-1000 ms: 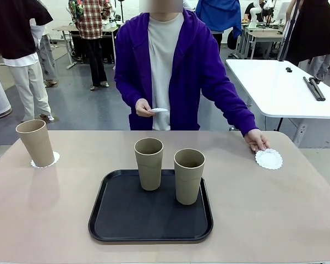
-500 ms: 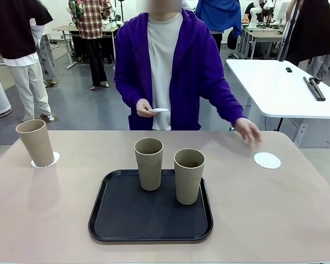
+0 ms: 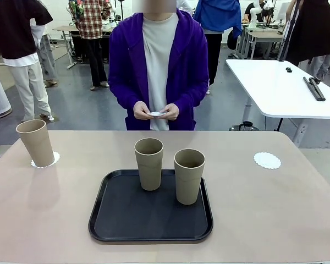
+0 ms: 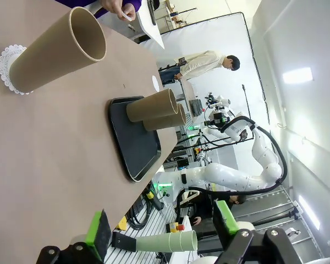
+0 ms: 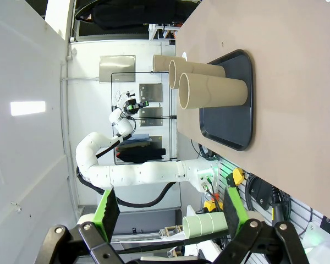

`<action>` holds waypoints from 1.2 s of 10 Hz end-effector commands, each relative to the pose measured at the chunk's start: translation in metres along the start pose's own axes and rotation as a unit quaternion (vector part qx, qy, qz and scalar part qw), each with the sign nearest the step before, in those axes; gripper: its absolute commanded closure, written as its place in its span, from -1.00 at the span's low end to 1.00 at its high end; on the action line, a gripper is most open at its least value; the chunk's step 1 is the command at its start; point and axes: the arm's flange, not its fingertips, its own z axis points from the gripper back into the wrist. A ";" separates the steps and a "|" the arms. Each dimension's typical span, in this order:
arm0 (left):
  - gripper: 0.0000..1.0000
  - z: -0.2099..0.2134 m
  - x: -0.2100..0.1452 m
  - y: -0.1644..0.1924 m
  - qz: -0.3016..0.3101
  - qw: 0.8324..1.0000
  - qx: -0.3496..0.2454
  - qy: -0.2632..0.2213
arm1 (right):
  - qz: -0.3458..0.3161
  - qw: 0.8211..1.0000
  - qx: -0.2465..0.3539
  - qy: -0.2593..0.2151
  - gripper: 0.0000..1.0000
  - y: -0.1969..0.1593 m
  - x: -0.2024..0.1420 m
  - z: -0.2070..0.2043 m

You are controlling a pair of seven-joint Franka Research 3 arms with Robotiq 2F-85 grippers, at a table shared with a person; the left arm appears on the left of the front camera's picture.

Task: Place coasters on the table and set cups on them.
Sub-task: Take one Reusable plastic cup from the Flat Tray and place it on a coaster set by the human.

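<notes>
One tan cup (image 3: pixel 36 143) stands on a lacy white coaster (image 3: pixel 54 159) at the table's (image 3: pixel 264 214) far left. Two more cups (image 3: pixel 149 163) (image 3: pixel 188 175) stand upright on the black tray (image 3: pixel 154 231) in the middle. A second coaster (image 3: pixel 267 160) lies bare at the far right. The person holds a third coaster (image 3: pixel 157 114) in both hands at waist height. My left gripper (image 4: pixel 162 226) is open, well back from the left cup (image 4: pixel 58 49) and its coaster (image 4: pixel 5 60). My right gripper (image 5: pixel 170 212) is open too, far from the tray's cups (image 5: pixel 212 91) (image 5: pixel 195 69).
A white table (image 3: pixel 280 88) with dark tools stands behind on the right. Other people stand in the background. Bare tabletop lies between the tray (image 4: pixel 135 143) and the left cup, and between the tray and the right coaster.
The person's hand lifted off the right coaster and drew back to the waist, where both hands now hold the third coaster. The grippers stayed open and still.
</notes>
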 end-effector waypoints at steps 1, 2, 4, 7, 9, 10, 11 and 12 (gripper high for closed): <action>-1.00 0.003 0.001 -0.002 0.000 1.000 -0.002 -0.004 | 0.005 1.000 0.006 0.000 -1.00 0.000 0.000 0.000; -1.00 0.003 0.001 -0.002 0.000 1.000 -0.002 -0.004 | 0.005 1.000 0.006 0.000 -1.00 0.000 0.000 0.000; -1.00 0.003 0.001 -0.002 0.000 1.000 -0.002 -0.004 | 0.005 1.000 0.006 0.000 -1.00 0.000 0.000 0.000; -1.00 0.003 0.001 -0.002 0.000 1.000 -0.002 -0.004 | 0.005 1.000 0.006 0.000 -1.00 0.000 0.000 0.000; -1.00 0.003 0.001 -0.002 0.000 1.000 -0.002 -0.004 | 0.005 1.000 0.006 0.000 -1.00 0.000 0.000 0.000; -1.00 0.003 0.001 -0.002 0.000 1.000 -0.002 -0.004 | 0.005 1.000 0.006 0.000 -1.00 0.000 0.000 0.000; -1.00 0.003 0.001 -0.002 0.000 1.000 -0.002 -0.004 | 0.005 1.000 0.006 0.000 -1.00 0.000 0.000 0.000; -1.00 0.003 0.001 -0.002 0.000 1.000 -0.002 -0.004 | 0.000 1.000 0.000 0.000 -1.00 0.000 0.000 0.000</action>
